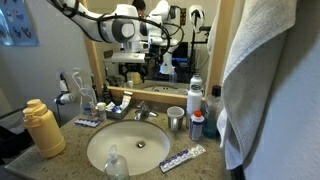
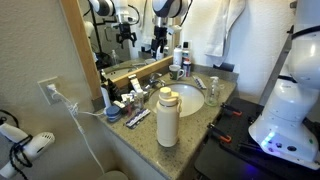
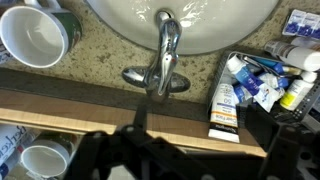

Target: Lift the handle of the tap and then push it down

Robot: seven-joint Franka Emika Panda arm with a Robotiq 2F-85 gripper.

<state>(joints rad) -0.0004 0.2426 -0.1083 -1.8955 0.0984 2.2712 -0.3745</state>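
The chrome tap (image 3: 160, 72) stands at the back of the white basin (image 3: 120, 22), its curved spout reaching over the bowl. The short chrome handle (image 3: 166, 38) lies low along the top of the tap. In an exterior view the tap (image 1: 141, 112) is small, behind the basin (image 1: 105, 150). My gripper (image 1: 133, 52) hangs well above the tap, in front of the mirror, touching nothing. In the wrist view its dark, blurred fingers (image 3: 198, 140) frame the bottom edge, spread apart and empty.
A white mug (image 3: 32, 35) stands by the tap. A toiletries basket (image 3: 268, 78) sits beside it. A yellow bottle (image 1: 43, 128), a toothpaste tube (image 1: 183, 158), a hanging towel (image 1: 270, 80) and the mirror frame (image 3: 100, 108) are close by.
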